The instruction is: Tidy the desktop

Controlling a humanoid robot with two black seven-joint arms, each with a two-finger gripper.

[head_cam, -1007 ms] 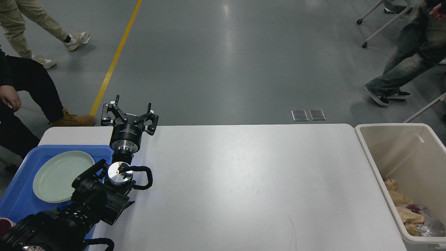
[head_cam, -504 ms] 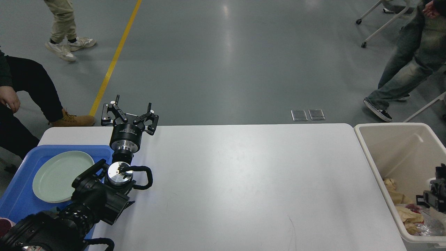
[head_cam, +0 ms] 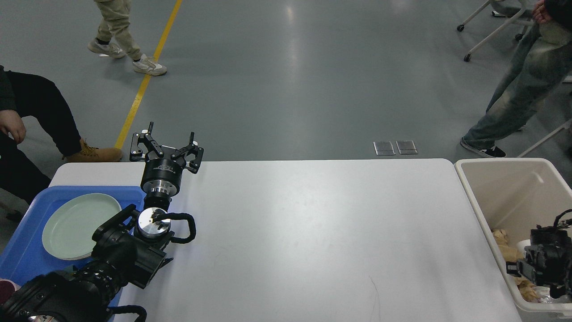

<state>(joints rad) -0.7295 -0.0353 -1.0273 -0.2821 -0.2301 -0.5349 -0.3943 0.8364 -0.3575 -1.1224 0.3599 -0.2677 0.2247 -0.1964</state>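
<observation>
Desktop (head_cam: 313, 232): a wide white tabletop with rounded corners is seen filling the middle of the head view; its central surface is bare.
Left gripper (head_cam: 169, 142): held raised over the far left corner of the desktop, fingers spread apart, nothing between them.
Blue tray (head_cam: 27, 250): set at the desktop's left edge; a pale green plate (head_cam: 78, 226) is lying in it.
Beige bin (head_cam: 505, 188): placed just beside the right edge; crumpled paper (head_cam: 502, 243) is seen inside.
Right gripper (head_cam: 543, 266): seen dark over the bin; whether its fingers are parted cannot be told.
</observation>
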